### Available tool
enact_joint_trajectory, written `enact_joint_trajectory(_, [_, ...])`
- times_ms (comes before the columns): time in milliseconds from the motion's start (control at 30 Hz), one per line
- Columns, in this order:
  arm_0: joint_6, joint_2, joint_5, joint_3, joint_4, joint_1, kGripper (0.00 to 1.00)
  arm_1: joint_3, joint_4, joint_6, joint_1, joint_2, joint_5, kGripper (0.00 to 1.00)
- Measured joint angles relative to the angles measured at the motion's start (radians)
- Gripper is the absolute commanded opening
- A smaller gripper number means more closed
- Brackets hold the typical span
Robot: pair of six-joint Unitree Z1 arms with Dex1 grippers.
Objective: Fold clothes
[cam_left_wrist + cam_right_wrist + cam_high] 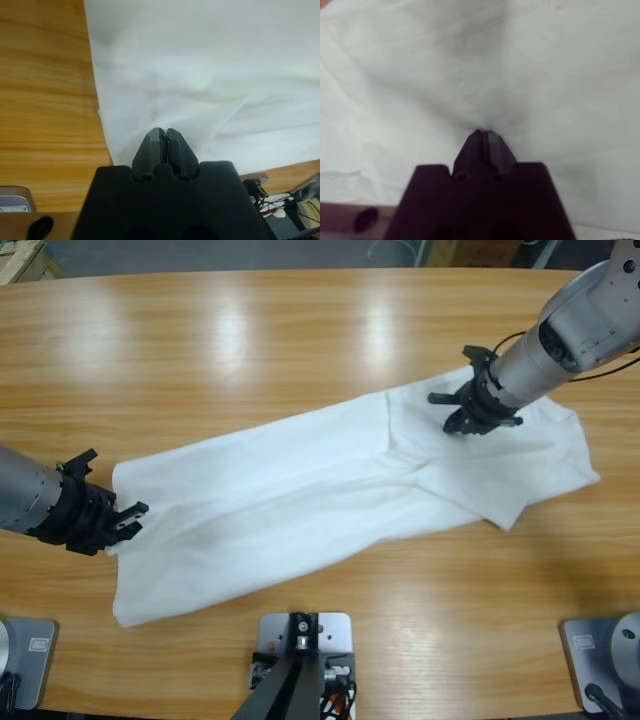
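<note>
Left end effector (128, 517) closed over the near hem edge of the T-shirt (330, 500); right end effector (468, 418) pinches cloth at the far end.
The T-shirt lies stretched along the table (250, 330), partly folded lengthwise. It looks light, limp and prone to wrinkle and sag, so hems and corners seem the best holds, kept taut between both arms.

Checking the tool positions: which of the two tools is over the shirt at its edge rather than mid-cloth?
The left tool, closed over the T-shirt beside bare table; the right tool is surrounded by cloth.
</note>
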Motion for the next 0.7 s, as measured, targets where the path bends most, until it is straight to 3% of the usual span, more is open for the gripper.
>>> enact_joint_trajectory(433, [-0.012, -0.002, -0.03, 0.122, -0.116, -0.03, 0.0, 0.002, -0.002, 0.0, 0.0, 0.0, 0.0, 0.0])
enact_joint_trajectory(700, [-0.011, -0.001, -0.031, 0.13, -0.14, -0.031, 0.0, 0.004, -0.004, -0.001, 0.0, -0.002, 0.0, 0.0])
